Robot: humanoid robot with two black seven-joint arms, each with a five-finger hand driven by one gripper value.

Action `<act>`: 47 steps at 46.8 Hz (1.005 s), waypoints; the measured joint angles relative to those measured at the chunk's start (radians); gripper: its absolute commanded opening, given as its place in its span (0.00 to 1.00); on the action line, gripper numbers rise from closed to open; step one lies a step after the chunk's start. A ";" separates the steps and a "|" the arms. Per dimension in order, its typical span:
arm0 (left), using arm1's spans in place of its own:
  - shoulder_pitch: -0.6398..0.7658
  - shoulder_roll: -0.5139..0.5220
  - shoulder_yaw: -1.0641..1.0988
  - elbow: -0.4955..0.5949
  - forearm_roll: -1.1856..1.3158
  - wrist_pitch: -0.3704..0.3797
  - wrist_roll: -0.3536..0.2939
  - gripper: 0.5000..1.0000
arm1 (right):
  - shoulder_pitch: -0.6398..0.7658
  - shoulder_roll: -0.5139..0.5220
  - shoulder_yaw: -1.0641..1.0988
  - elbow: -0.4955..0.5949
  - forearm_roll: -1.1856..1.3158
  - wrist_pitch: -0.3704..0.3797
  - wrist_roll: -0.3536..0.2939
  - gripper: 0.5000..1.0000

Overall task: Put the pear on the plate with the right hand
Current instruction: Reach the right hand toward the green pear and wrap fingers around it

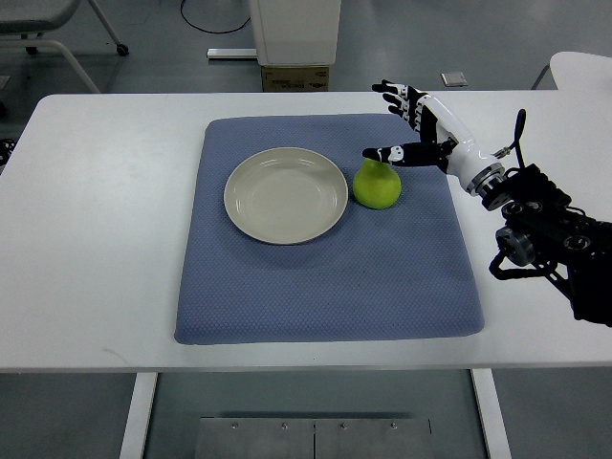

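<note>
From the top view, a white table fills most of the picture, and a blue mat lies in the middle of it, its edges well inside the table's edges on all sides. A cream plate sits on the upper left part of the mat, bare, with its rim well clear of the mat's left and far edges. The green pear stands on the mat just beside the plate's right rim, close to it; whether the two touch cannot be told. The right hand comes in from the right edge on a black and white arm and hovers over the far right corner of the mat, above and to the right of the pear. Its fingers are spread wide and hold nothing, while the thumb reaches out to the pear's top, at or just above its stem end. The near half of the mat is open, as is the table to the left of it. Beyond the table's far edge a white cabinet and a cardboard box stand on the floor, and a chair shows at the upper left.
</note>
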 measured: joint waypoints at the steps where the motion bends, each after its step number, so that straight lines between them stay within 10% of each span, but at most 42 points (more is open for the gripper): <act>1: 0.000 0.000 0.000 0.000 0.000 0.000 0.000 1.00 | 0.000 0.001 -0.010 0.000 0.000 -0.008 0.003 1.00; 47: 0.000 0.000 0.000 0.000 0.000 0.000 0.000 1.00 | -0.002 0.060 -0.273 -0.081 -0.002 -0.185 0.005 0.88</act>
